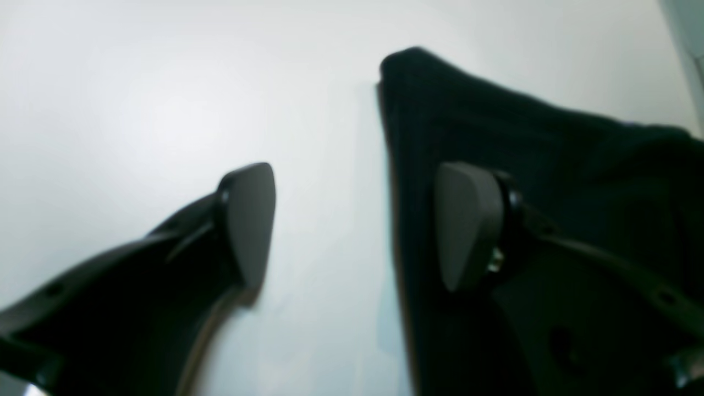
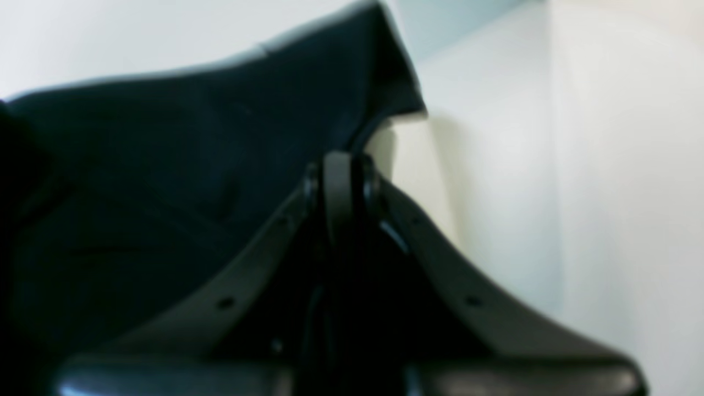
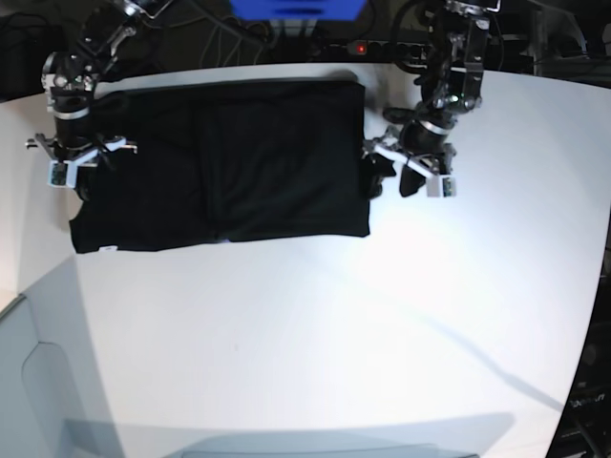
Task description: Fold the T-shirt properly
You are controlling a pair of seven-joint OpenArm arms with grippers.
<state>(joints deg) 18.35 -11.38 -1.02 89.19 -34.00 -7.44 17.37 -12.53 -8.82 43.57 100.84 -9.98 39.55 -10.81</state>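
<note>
The black T-shirt (image 3: pixel 248 162) lies spread flat at the back of the white table (image 3: pixel 334 334), a small white tag (image 3: pixel 110 250) at its front left corner. My left gripper (image 3: pixel 393 181) stands open at the shirt's right edge. In the left wrist view that gripper (image 1: pixel 357 225) straddles the edge, one pad (image 1: pixel 250 225) over bare table, the other (image 1: pixel 467 225) over the shirt (image 1: pixel 550 165). My right gripper (image 3: pixel 82 183) is at the shirt's left edge. In the right wrist view it (image 2: pixel 344 181) is shut on the black T-shirt (image 2: pixel 165 165), whose edge rises into a peak behind the pads.
A power strip with a red light (image 3: pixel 358 48), cables and a blue object (image 3: pixel 296 10) sit behind the table's back edge. The table's left front corner drops off near a grey surface (image 3: pixel 38 382). White tabletop stretches in front of the shirt.
</note>
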